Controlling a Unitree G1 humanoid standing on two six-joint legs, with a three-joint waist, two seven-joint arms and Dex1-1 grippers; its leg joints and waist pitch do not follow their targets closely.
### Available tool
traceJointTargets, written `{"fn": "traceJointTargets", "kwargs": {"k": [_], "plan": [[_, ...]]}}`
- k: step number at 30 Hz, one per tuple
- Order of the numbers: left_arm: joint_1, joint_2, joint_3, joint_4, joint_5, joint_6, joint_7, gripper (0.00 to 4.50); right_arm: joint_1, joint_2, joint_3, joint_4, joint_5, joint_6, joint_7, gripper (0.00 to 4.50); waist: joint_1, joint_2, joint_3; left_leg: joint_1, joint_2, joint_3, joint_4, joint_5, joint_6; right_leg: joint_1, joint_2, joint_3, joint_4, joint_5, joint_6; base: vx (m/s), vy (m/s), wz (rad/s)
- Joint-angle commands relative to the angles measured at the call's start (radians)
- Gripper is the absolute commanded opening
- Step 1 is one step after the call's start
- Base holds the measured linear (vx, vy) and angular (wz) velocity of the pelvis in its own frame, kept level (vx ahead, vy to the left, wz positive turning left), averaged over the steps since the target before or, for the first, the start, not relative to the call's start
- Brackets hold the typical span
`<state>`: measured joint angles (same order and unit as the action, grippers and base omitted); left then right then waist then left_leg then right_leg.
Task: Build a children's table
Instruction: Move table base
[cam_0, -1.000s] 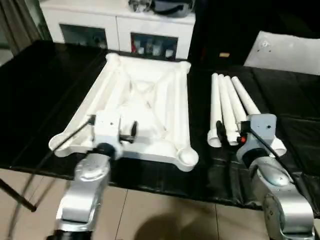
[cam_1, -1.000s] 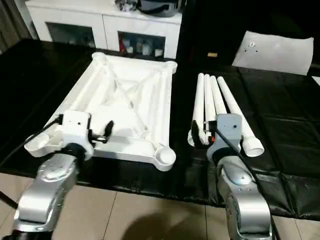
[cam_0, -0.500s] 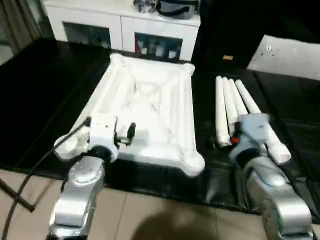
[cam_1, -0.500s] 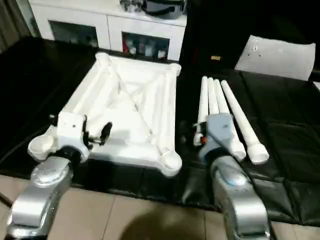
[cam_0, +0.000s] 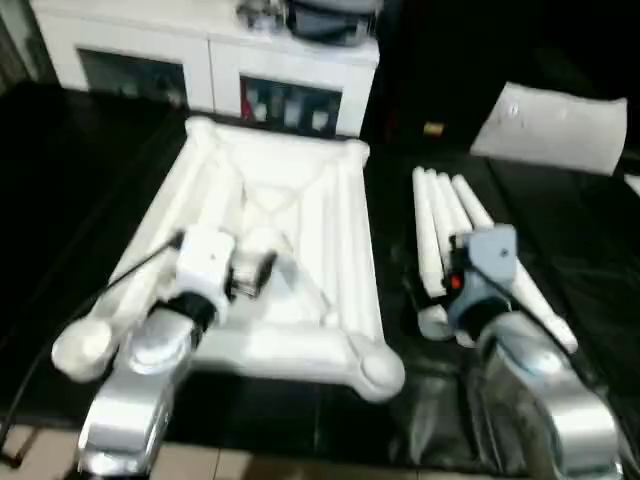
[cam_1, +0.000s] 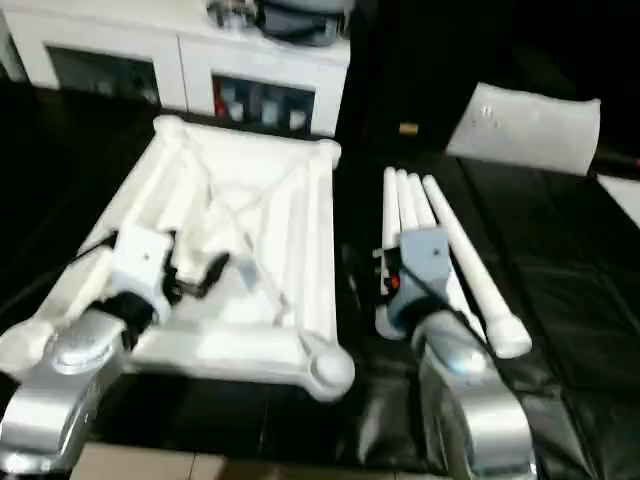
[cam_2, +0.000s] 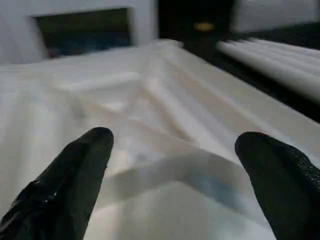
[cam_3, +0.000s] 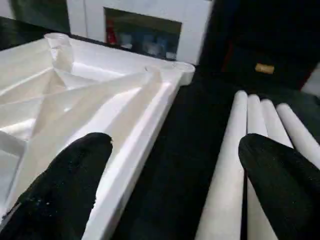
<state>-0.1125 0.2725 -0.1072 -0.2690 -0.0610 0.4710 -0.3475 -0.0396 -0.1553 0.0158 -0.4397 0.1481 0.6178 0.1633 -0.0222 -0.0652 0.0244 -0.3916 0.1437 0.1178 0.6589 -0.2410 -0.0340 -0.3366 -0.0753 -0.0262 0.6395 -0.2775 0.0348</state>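
Note:
The children's table top (cam_0: 300, 200) lies upside down on the black table cover, its ribbed underside and round corner sockets facing up. Its four white legs (cam_0: 440, 215) lie side by side to its right. My left gripper (cam_2: 175, 160) hovers open over the near left part of the underside, with nothing between its fingers (cam_2: 75, 170). My right gripper (cam_3: 175, 170) stands open low above the gap between the top's right rim (cam_3: 135, 145) and the legs (cam_3: 260, 145), holding nothing.
A white cabinet (cam_0: 210, 60) with glass doors stands behind the black table. A flat white panel (cam_0: 550, 125) lies at the back right. The black cover (cam_0: 90, 170) spreads to both sides, and the floor (cam_0: 250, 465) shows at the near edge.
The head camera has shifted closer. Both arms reach a little further forward over the table top and the legs. Both grippers stay open.

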Motion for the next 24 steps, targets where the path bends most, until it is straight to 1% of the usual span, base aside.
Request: {"fn": "traceJointTargets", "kwargs": {"k": [1, 2, 3, 4, 5, 6, 7, 8, 9, 10, 11, 12, 13, 14, 15, 16, 17, 18, 19, 20, 21, 22, 23, 24], "plan": [[-0.022, 0.033, -0.050, 0.020, -0.017, 0.019, -0.082, 4.47, 0.006, -0.015, -0.028, -0.026, 0.033, -0.007, 0.032, 4.50, 0.003, 0.011, -0.053, 0.043, 0.047, -0.011, -0.074, 0.483, 0.098, 0.025, -0.040, 0.029, -0.044, 0.434, -0.148, 0.000, 0.000, 0.00], [-0.035, 0.054, -0.066, 0.034, -0.015, 0.013, -0.115, 4.47, 0.005, -0.021, -0.028, -0.027, 0.045, -0.007, 0.048, 4.50, 0.007, 0.012, -0.043, 0.033, 0.054, -0.005, -0.096, 0.250, 0.063, 0.031, -0.046, 0.032, -0.057, 0.307, -0.164, -0.060, -0.014, -0.05], [-0.045, 0.066, -0.072, 0.046, -0.019, 0.010, -0.138, 4.47, 0.003, -0.030, -0.024, -0.028, 0.042, -0.007, 0.057, 4.50, 0.007, 0.016, -0.036, 0.037, 0.061, -0.002, -0.112, 0.063, 0.030, 0.029, -0.047, 0.036, -0.068, 0.175, -0.180, -0.082, -0.032, -0.06], [-0.052, 0.075, -0.077, 0.056, -0.024, 0.007, -0.158, 4.47, 0.002, -0.038, -0.019, -0.029, 0.038, -0.007, 0.062, 4.50, 0.004, 0.020, -0.028, 0.040, 0.067, -0.002, -0.123, -0.078, -0.001, 0.022, -0.048, 0.039, -0.075, 0.066, -0.195, -0.127, -0.044, -0.09], [-0.066, 0.085, -0.079, 0.075, -0.022, -0.006, -0.175, 4.47, 0.001, -0.045, -0.014, -0.028, 0.023, -0.005, 0.057, 4.50, 0.001, 0.020, -0.024, 0.038, 0.069, -0.002, -0.128, -0.131, -0.014, 0.021, -0.049, 0.040, -0.079, 0.012, -0.198, -0.091, -0.032, -0.04], [-0.083, 0.097, -0.084, 0.098, -0.019, -0.027, -0.194, 4.47, -0.001, -0.053, -0.012, -0.026, 0.016, 0.002, 0.058, 4.50, -0.001, 0.020, -0.018, 0.040, 0.069, -0.001, -0.135, -0.221, -0.036, 0.014, -0.049, 0.042, -0.088, -0.102, -0.194, -0.091, -0.024, -0.04], [-0.122, 0.125, -0.097, 0.151, -0.015, -0.086, -0.263, 4.20, -0.006, -0.075, -0.010, -0.027, 0.015, 0.034, 0.070, 4.50, -0.003, 0.012, -0.011, 0.043, 0.066, 0.000, -0.139, -0.297, -0.049, 0.005, -0.050, 0.047, -0.105, -0.245, -0.173, -0.089, -0.026, 0.00], [-0.140, 0.138, -0.104, 0.176, -0.014, -0.115, -0.299, 4.13, -0.008, -0.088, -0.008, -0.028, 0.017, 0.047, 0.080, 4.50, 0.001, 0.013, -0.009, 0.047, 0.062, -0.002, -0.140, -0.317, -0.054, 0.001, -0.052, 0.049, -0.114, -0.314, -0.155, -0.089, -0.026, 0.00], [-0.160, 0.152, -0.111, 0.200, -0.016, -0.143, -0.341, 4.13, -0.009, -0.102, -0.006, -0.030, 0.023, 0.059, 0.094, 4.50, -0.001, 0.020, -0.015, 0.050, 0.065, -0.004, -0.138, -0.321, -0.068, -0.002, -0.054, 0.052, -0.111, -0.321, -0.146, -0.081, -0.029, -0.01], [-0.176, 0.164, -0.118, 0.219, -0.020, -0.155, -0.378, 4.13, -0.009, -0.116, -0.002, -0.032, 0.028, 0.059, 0.111, 4.50, -0.002, 0.019, -0.015, 0.041, 0.067, -0.005, -0.143, -0.301, -0.071, -0.001, -0.054, 0.051, -0.108, -0.292, -0.142, -0.065, -0.023, -0.05], [-0.191, 0.175, -0.125, 0.232, -0.030, -0.147, -0.413, 4.09, -0.008, -0.132, 0.002, -0.034, 0.030, 0.053, 0.128, 4.50, -0.002, 0.018, -0.015, 0.038, 0.068, -0.005, -0.144, -0.297, -0.072, -0.001, -0.054, 0.050, -0.106, -0.278, -0.143, -0.065, -0.023, -0.05], [-0.207, 0.190, -0.135, 0.247, -0.043, -0.136, -0.453, 3.98, -0.006, -0.148, 0.007, -0.036, 0.029, 0.048, 0.144, 4.50, -0.003, 0.018, -0.015, 0.037, 0.070, -0.004, -0.145, -0.299, -0.074, -0.003, -0.055, 0.048, -0.104, -0.272, -0.147, 0.000, 0.000, 0.00], [-0.219, 0.203, -0.144, 0.260, -0.050, -0.132, -0.483, 3.82, -0.005, -0.162, 0.011, -0.038, 0.030, 0.047, 0.156, 4.50, -0.002, 0.020, -0.020, 0.036, 0.068, -0.002, -0.142, -0.279, -0.073, -0.004, -0.054, 0.049, -0.102, -0.250, -0.150, 0.000, 0.000, 0.00], [-0.261, 0.245, -0.176, 0.317, -0.042, -0.133, -0.569, 3.74, 0.006, -0.220, 0.033, -0.059, 0.055, 0.062, 0.229, 4.50, -0.002, 0.020, -0.022, 0.034, 0.068, -0.001, -0.141, -0.257, -0.069, -0.002, -0.053, 0.049, -0.098, -0.221, -0.153, 0.000, 0.000, 0.00], [-0.267, 0.251, -0.181, 0.327, -0.038, -0.136, -0.580, 3.68, 0.008, -0.229, 0.036, -0.063, 0.060, 0.065, 0.242, 4.50, 0.003, 0.023, -0.025, 0.034, 0.070, 0.002, -0.140, -0.229, -0.059, -0.002, -0.050, 0.049, -0.094, -0.164, -0.156, 0.000, 0.000, 0.00], [-0.281, 0.261, -0.190, 0.349, -0.030, -0.145, -0.600, 3.68, 0.011, -0.248, 0.044, -0.071, 0.069, 0.072, 0.266, 4.50, 0.003, 0.022, -0.024, 0.030, 0.069, 0.006, -0.140, -0.209, -0.048, -0.002, -0.050, 0.050, -0.091, -0.124, -0.165, 0.000, 0.000, 0.00], [-0.297, 0.269, -0.200, 0.378, -0.020, -0.166, -0.618, 3.60, 0.014, -0.265, 0.050, -0.080, 0.076, 0.077, 0.285, 4.50, 0.003, 0.024, -0.023, 0.028, 0.070, 0.007, -0.139, -0.201, -0.043, -0.001, -0.050, 0.051, -0.092, -0.112, -0.169, 0.000, 0.000, 0.00], [-0.313, 0.274, -0.206, 0.406, -0.012, -0.179, -0.630, 3.60, 0.017, -0.278, 0.053, -0.087, 0.083, 0.083, 0.298, 4.50, 0.004, 0.023, -0.026, 0.030, 0.073, 0.009, -0.137, -0.183, -0.042, -0.001, -0.051, 0.051, -0.088, -0.083, -0.182, 0.000, 0.000, 0.00], [-0.334, 0.281, -0.218, 0.444, 0.000, -0.197, -0.658, 3.40, 0.019, -0.293, 0.053, -0.096, 0.095, 0.093, 0.316, 4.50, 0.005, 0.023, -0.027, 0.031, 0.073, 0.011, -0.136, -0.165, -0.035, -0.001, -0.049, 0.051, -0.087, -0.057, -0.192, 0.000, 0.000, 0.00], [-0.346, 0.285, -0.225, 0.465, 0.008, -0.208, -0.675, 3.30, 0.020, -0.301, 0.052, -0.101, 0.104, 0.099, 0.328, 4.50, 0.007, 0.024, -0.028, 0.033, 0.074, 0.012, -0.134, -0.158, -0.033, -0.001, -0.050, 0.051, -0.086, -0.043, -0.200, 0.000, 0.000, 0.00], [-0.363, 0.290, -0.236, 0.492, 0.017, -0.212, -0.699, 3.26, 0.024, -0.315, 0.053, -0.112, 0.120, 0.107, 0.352, 4.50, 0.007, 0.023, -0.028, 0.032, 0.075, 0.014, -0.134, -0.143, -0.028, 0.000, -0.050, 0.051, -0.084, -0.013, -0.212, 0.000, 0.000, 0.00], [-0.373, 0.291, -0.241, 0.509, 0.023, -0.220, -0.707, 3.26, 0.026, -0.323, 0.056, -0.118, 0.126, 0.108, 0.365, 4.50, 0.009, 0.027, -0.030, 0.034, 0.076, 0.015, -0.131, -0.126, -0.025, 0.001, -0.051, 0.051, -0.078, 0.017, -0.224, 0.000, 0.000, 0.00], [-0.395, 0.293, -0.252, 0.544, 0.031, -0.234, -0.721, 3.26, 0.031, -0.342, 0.064, -0.129, 0.139, 0.105, 0.391, 4.50, 0.009, 0.026, -0.029, 0.033, 0.076, 0.016, -0.132, -0.122, -0.020, 0.001, -0.050, 0.051, -0.081, 0.026, -0.227, 0.000, 0.000, 0.00], [-0.405, 0.294, -0.258, 0.559, 0.031, -0.235, -0.731, 3.22, 0.033, -0.352, 0.068, -0.134, 0.142, 0.104, 0.399, 4.50, 0.011, 0.024, -0.030, 0.035, 0.078, 0.017, -0.130, -0.114, -0.016, 0.004, -0.051, 0.051, -0.077, 0.046, -0.234, 0.000, 0.000, 0.00]]}}
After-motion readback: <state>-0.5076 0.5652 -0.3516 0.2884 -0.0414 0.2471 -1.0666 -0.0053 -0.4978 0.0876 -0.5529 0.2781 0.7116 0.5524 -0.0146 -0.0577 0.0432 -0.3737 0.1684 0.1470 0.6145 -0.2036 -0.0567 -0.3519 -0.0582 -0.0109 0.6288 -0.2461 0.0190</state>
